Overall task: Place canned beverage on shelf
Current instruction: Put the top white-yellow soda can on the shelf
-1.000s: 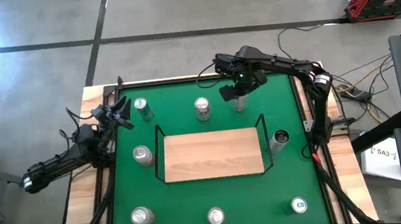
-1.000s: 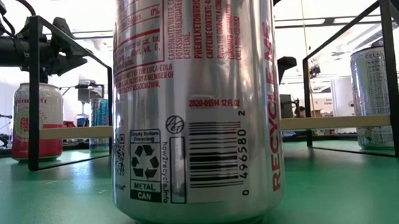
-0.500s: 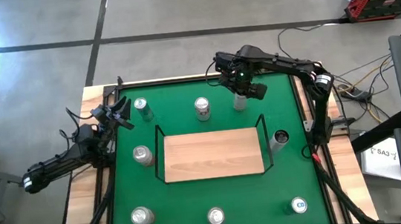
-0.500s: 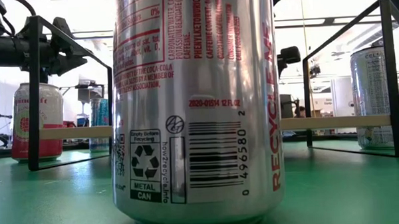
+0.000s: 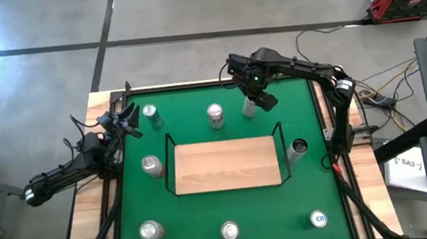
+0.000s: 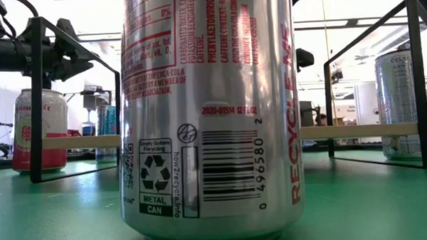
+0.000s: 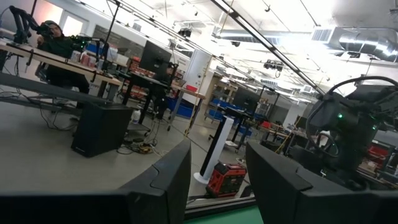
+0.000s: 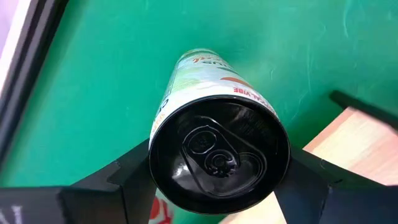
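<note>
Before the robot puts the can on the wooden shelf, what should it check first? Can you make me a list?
1. Right gripper closed around the can: ok.
2. Can lifted off the green table: cannot tell.
3. Shelf board has bare room: ok, nothing on it.
4. Silver can beside the path: not ok, stands close by.
5. Left gripper out of the way: ok, parked at the table's left edge.

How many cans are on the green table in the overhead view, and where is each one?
8, none on the shelf. Far side: cans at, and one in the right gripper. Beside the shelf. Near edge. None seems hidden.
</note>
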